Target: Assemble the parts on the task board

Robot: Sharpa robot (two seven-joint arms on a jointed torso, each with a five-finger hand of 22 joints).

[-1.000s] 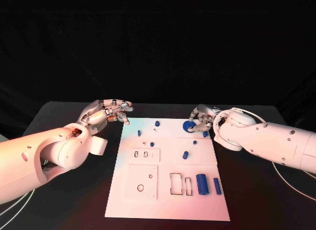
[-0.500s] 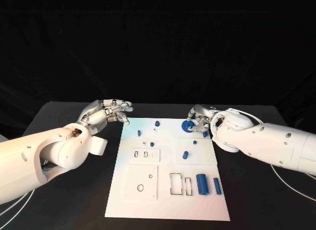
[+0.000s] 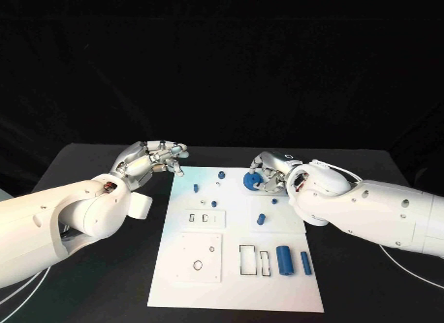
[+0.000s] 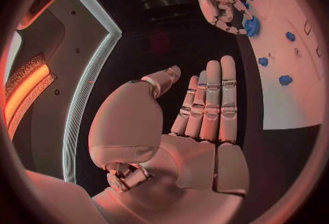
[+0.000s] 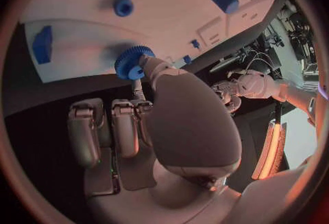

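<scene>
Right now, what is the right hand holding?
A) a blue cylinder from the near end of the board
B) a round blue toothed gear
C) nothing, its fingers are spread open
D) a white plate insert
B: the right hand pinches a round blue gear with a toothed rim over the far part of the task board; the right wrist view shows the gear at its fingertips.

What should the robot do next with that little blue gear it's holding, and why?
Probably carry it further left over the task board. The right hand grips the blue gear over the board's far end, where small blue parts stand, and the gear is not seated yet. The left hand hangs off the board, holding nothing.
</scene>
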